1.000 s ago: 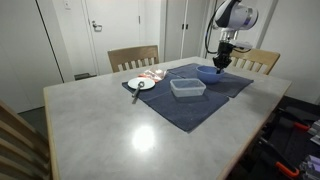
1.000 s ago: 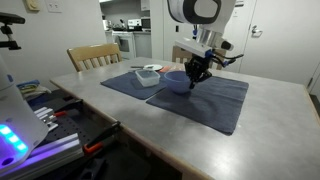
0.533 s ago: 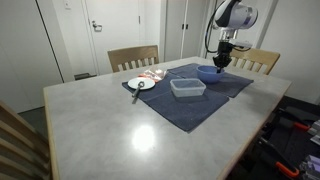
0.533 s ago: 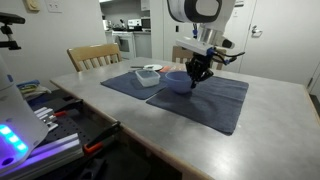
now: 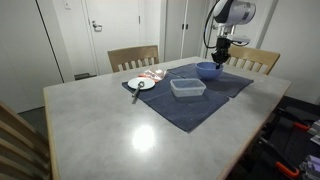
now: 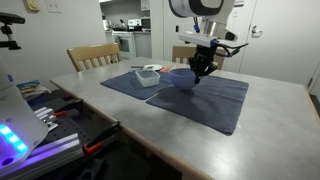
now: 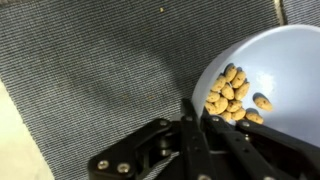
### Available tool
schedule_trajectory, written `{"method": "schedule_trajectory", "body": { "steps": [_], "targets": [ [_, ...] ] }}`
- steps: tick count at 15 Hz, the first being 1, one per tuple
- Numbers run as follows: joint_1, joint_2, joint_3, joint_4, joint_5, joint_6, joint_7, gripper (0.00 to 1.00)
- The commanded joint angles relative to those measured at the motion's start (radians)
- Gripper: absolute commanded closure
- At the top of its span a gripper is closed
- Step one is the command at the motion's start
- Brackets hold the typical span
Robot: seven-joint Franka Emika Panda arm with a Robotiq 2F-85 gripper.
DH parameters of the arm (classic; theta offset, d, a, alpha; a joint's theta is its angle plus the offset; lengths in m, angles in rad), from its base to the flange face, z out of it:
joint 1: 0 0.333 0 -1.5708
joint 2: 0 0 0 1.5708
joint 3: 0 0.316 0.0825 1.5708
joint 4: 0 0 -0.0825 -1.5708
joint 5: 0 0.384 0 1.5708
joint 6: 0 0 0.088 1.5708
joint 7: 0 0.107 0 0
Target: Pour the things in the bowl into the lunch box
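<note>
Part of the blue bowl (image 7: 275,60) is cut off at the right and lower edge of the wrist view, and the gripper (image 7: 198,106) hides its near rim. The jaws stand narrow, pinching this rim between them. Small tan food pieces (image 7: 230,96) lie heaped on the inner side next to the fingers; what they are I cannot tell. In an exterior view the bowl (image 5: 208,70) is at the far end of the dark blue cloth (image 5: 200,108), its mouth facing up; whether it touches the cloth is unclear. The clear lunch box (image 5: 187,87) lies flat near it, its long axis across the picture, contents not visible.
</note>
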State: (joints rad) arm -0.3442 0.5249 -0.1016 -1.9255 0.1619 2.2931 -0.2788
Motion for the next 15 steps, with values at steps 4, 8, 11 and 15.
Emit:
{"method": "schedule_trajectory", "body": {
  "steps": [4, 8, 11, 15],
  "targets": [
    [0.048, -0.050, -0.025, 0.024, -0.079, -0.096, 0.078, 0.99],
    [0.050, -0.043, -0.016, 0.026, -0.063, -0.071, 0.079, 0.95],
    [0.056, -0.054, -0.015, 0.027, -0.061, -0.071, 0.082, 0.95],
    [0.072, -0.061, -0.017, 0.023, -0.081, -0.074, 0.097, 0.99]
  ]
}}
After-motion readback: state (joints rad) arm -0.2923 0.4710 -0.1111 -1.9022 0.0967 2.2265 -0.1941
